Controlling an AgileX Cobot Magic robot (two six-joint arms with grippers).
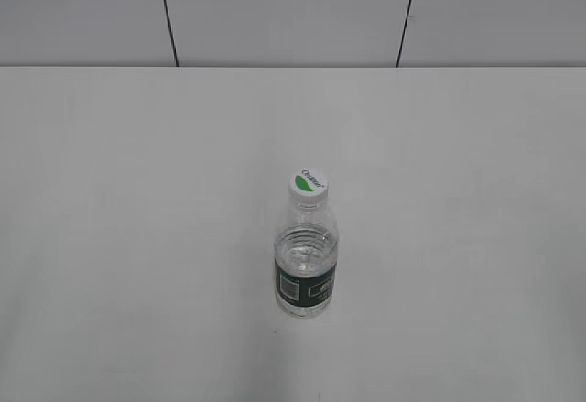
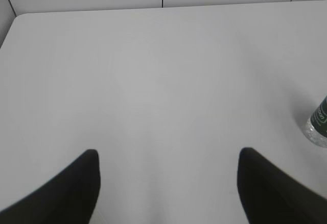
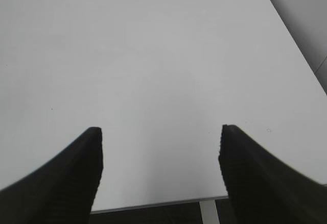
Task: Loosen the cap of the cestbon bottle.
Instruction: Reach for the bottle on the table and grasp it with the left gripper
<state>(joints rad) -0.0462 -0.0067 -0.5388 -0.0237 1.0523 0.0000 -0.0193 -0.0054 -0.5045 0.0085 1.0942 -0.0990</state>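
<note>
The cestbon bottle (image 1: 306, 269) stands upright on the white table (image 1: 137, 191), a little in front of the middle. It is clear with a dark green label band. Its white cap (image 1: 309, 185) with a green leaf mark sits on top. Neither arm shows in the exterior view. In the left wrist view the bottle's lower part (image 2: 319, 124) shows at the right edge, far from my left gripper (image 2: 168, 155), which is open and empty. My right gripper (image 3: 159, 132) is open and empty over the table's front edge; the bottle is out of that view.
A grey panelled wall (image 1: 293, 13) with dark seams stands behind the table. The table's near edge (image 3: 153, 204) and a white leg (image 3: 209, 213) show under my right gripper. The table's right edge (image 3: 291, 35) runs along the right wrist view.
</note>
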